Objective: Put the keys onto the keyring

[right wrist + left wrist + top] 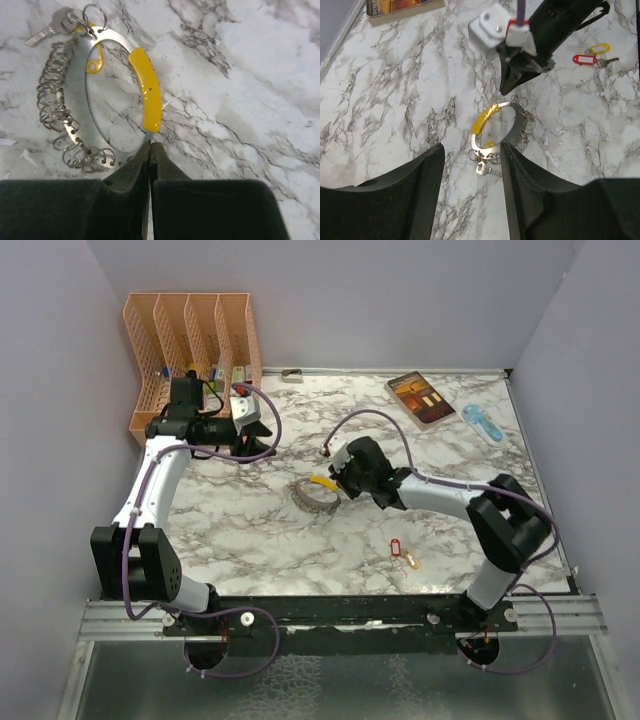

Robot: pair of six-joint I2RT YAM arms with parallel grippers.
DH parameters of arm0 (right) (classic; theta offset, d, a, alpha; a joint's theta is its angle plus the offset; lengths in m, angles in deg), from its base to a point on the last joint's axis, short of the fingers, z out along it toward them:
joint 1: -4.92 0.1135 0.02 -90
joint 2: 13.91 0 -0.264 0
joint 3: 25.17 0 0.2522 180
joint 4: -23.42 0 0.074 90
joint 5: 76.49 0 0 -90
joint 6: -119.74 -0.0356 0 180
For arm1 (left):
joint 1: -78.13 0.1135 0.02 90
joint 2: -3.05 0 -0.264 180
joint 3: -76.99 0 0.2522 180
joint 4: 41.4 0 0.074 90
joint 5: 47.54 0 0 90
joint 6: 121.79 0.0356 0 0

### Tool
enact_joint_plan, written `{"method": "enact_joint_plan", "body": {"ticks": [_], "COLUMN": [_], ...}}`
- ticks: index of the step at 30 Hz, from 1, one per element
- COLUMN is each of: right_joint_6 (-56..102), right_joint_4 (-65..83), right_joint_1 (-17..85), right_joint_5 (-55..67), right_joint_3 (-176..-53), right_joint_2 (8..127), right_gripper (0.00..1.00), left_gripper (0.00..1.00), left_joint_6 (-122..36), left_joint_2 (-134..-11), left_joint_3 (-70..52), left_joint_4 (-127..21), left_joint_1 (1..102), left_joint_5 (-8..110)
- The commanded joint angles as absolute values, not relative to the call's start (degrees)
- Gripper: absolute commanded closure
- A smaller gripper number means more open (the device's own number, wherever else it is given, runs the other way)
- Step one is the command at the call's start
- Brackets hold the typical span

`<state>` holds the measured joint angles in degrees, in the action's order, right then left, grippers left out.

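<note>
The keyring (316, 494) lies flat mid-table, a silvery oval band with a yellow segment (148, 95) and several small wire rings; one silver key (42, 34) hangs on it. My right gripper (150, 149) is shut, its tips empty just above the keyring's thin metal band just below the yellow segment, as the left wrist view also shows (508, 89). My left gripper (470, 200) hovers open above the keyring (502, 127), nothing between its fingers. Two loose keys with a red tag (395, 545) and a yellow tag (411, 561) lie near the front right.
An orange file organiser (190, 330) stands at the back left. A book (420, 400) and a blue plastic object (483, 423) lie at the back right. Grey walls close in the table on three sides.
</note>
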<state>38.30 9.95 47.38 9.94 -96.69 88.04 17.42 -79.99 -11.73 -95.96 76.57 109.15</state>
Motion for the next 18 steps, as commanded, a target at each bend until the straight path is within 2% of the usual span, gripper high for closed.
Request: {"method": "enact_joint_plan", "body": {"ticks": [1,4,5,8,10,14,18], "right_joint_6": [38.2,38.3,38.7,38.8,37.4,34.1,35.3], "right_joint_4": [14.3,15.8,15.1,11.8,9.9,10.1,11.3], "right_joint_1": [47.4,47.4,47.4,47.4,47.4,47.6,48.6], "right_joint_5": [12.6,12.1,10.7,4.7,0.4,-5.7,-7.0], "right_joint_3": [-93.7,-91.6,-91.8,-95.0,-98.3,-103.5,-107.4], "right_joint_2": [76.3,71.1,70.5,73.0,77.2,85.9,92.1], "right_gripper": [0.99,0.98,0.94,0.73,0.65,0.58,0.56], "left_gripper": [0.49,0.48,0.48,0.48,0.48,0.48,0.49], "left_joint_6": [15.9,14.1,14.2,12.5,9.3,3.9,-0.3], "left_joint_2": [-79.2,-79.7,-79.9,-80.0,-79.5,-78.4,-77.6], "left_joint_3": [-10.6,-9.7,-9.5,-8.5,-7.6,-4.3,-2.5], "left_joint_4": [-92.5,-89.7,-89.3,-87.1,-84.0,-78.8,-74.4], "left_joint_1": [76.8,76.7,76.7,76.7,76.9,77.9,80.3], "left_joint_5": [109.0,108.6,108.6,107.8,105.0,99.6,96.6]}}
